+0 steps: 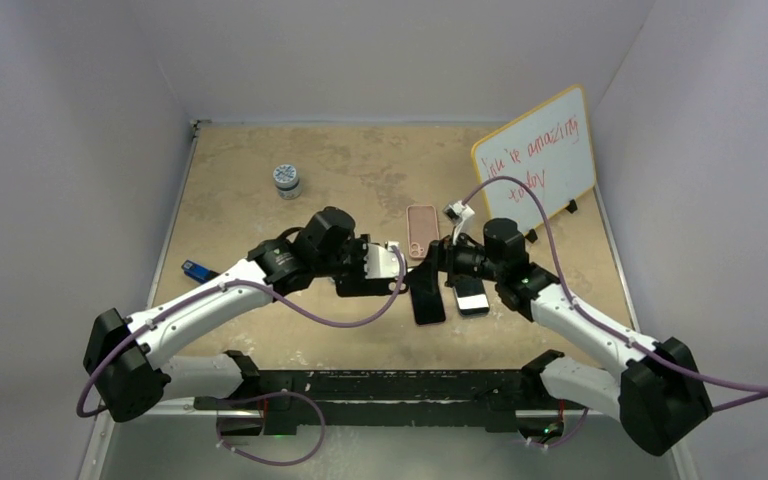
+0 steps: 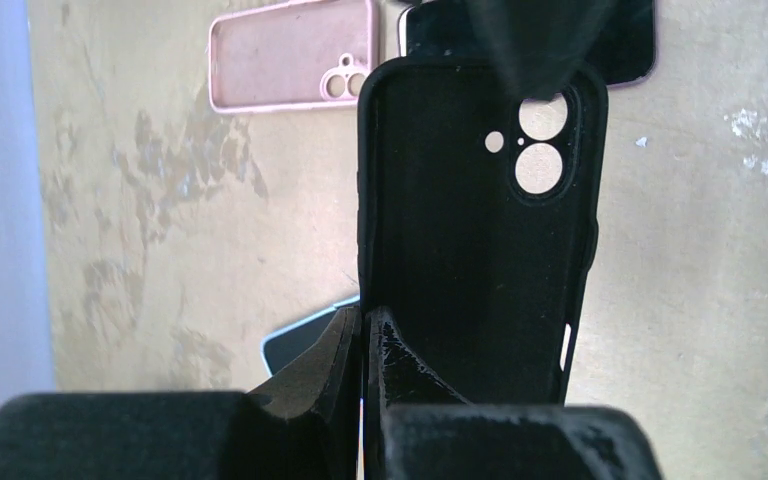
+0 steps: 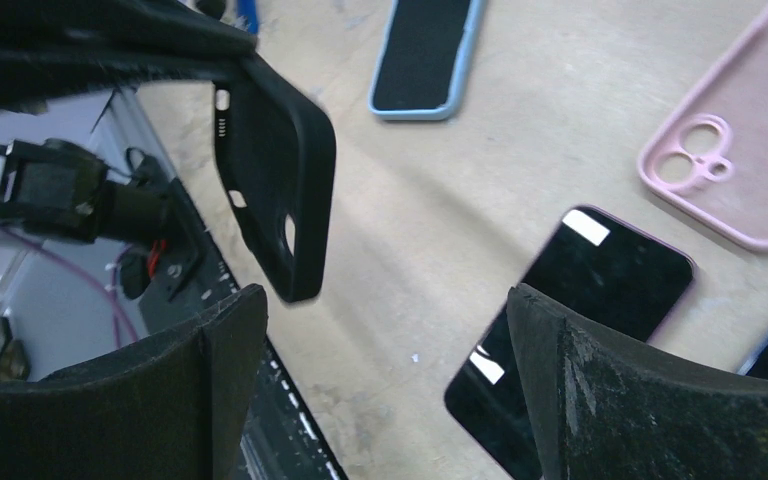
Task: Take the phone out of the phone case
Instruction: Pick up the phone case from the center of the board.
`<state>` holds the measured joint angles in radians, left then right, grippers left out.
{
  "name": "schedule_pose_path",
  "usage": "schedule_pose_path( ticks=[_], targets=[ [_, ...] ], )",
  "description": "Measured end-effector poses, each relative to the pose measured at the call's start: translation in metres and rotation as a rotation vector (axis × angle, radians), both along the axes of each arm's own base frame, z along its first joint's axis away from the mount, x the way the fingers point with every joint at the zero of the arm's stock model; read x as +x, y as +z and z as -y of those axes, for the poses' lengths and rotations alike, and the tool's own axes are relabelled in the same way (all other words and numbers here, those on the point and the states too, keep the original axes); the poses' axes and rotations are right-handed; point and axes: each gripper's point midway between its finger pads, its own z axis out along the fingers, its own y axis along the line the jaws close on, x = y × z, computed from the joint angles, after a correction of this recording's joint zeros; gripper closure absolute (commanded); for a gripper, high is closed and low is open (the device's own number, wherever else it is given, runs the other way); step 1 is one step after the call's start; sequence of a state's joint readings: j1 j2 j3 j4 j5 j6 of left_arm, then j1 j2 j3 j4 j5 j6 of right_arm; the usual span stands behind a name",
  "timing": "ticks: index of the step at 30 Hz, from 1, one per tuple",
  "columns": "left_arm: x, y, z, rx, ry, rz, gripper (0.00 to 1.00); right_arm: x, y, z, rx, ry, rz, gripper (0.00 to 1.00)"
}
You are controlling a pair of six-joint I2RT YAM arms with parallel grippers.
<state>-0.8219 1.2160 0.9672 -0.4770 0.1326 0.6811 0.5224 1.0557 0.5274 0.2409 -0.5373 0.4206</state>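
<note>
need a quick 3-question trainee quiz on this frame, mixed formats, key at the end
1. True or false: the black case pinched by the left tool has a phone inside it.
2. The right tool is: A) shut on the pink case, B) open with nothing between its fingers, C) shut on a phone.
3. What colour is the empty case lying on the table just beyond the two tools?
Key: 1 false, its inside is bare and the table shows through the camera holes; 2 B; 3 pink.
</note>
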Motion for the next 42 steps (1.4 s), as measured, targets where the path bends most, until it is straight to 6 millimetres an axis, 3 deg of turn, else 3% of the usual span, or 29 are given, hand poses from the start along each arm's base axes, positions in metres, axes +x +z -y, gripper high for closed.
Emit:
schedule_pose_path(
  ticks=[6,14,18,22,24,28,30,37,42],
  targets=[
    [-0.012,-0.007,0.009,0.068,-0.139,0.058,1.00,-0.001,0.015,-0.018,0.012,0.136,-0.018,0.15],
    [-0.027,-0.008,0.022,0.119,-0.250,0.113,1.00,-0.013,-0.003,-0.030,-0.027,0.260,-0.110,0.28],
    [-0.032,-0.010,0.025,0.146,-0.285,0.132,1.00,-0.020,-0.007,-0.040,-0.049,0.319,-0.125,0.48],
    [-0.033,-0.011,0.024,0.165,-0.291,0.149,1.00,-0.021,-0.007,-0.045,-0.061,0.352,-0.117,0.88],
    [-0.030,-0.012,0.023,0.171,-0.277,0.162,0.92,-0.022,-0.006,-0.045,-0.059,0.359,-0.121,1.00],
    [-0.021,-0.014,0.018,0.169,-0.213,0.206,0.55,-0.018,-0.007,-0.046,-0.074,0.340,-0.115,1.00],
    [-0.014,-0.011,0.010,0.172,-0.146,0.231,0.45,-0.012,-0.012,-0.045,-0.094,0.303,-0.119,1.00],
    [0.019,0.011,-0.018,0.097,0.262,0.264,0.22,0.029,-0.044,-0.038,-0.190,0.036,-0.196,1.00],
    [0.056,0.031,-0.060,-0.079,0.664,0.193,0.20,0.068,-0.063,-0.035,-0.191,-0.212,-0.248,1.00]
  ],
)
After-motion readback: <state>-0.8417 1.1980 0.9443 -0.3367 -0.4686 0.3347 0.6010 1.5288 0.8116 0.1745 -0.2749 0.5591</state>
